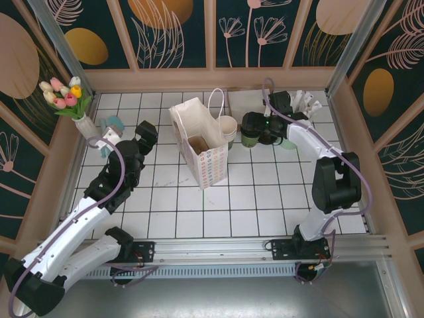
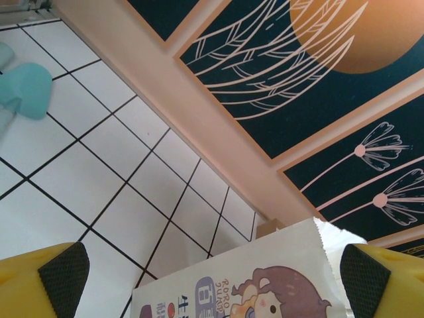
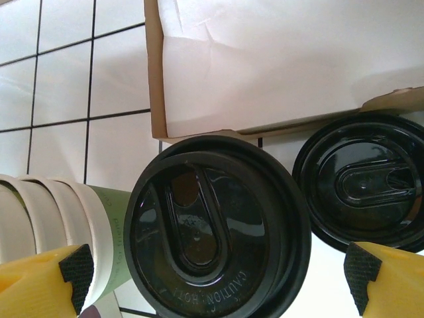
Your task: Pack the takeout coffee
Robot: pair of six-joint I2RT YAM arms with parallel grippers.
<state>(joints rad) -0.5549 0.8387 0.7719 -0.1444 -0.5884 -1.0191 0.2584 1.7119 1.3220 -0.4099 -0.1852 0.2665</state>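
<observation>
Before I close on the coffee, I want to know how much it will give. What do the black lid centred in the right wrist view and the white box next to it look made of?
The black lid looks like glossy moulded plastic: it has sharp highlights and raised lettering. The box looks like matte cardboard, white inside with a brown cut edge and soft creases. It may be kraft stock, but that is uncertain.

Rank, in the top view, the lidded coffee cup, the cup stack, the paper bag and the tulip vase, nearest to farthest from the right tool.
1. lidded coffee cup, directly beneath the right tool.
2. cup stack, just left of it.
3. paper bag, mid-table, further left.
4. tulip vase, far-left back corner.
</observation>
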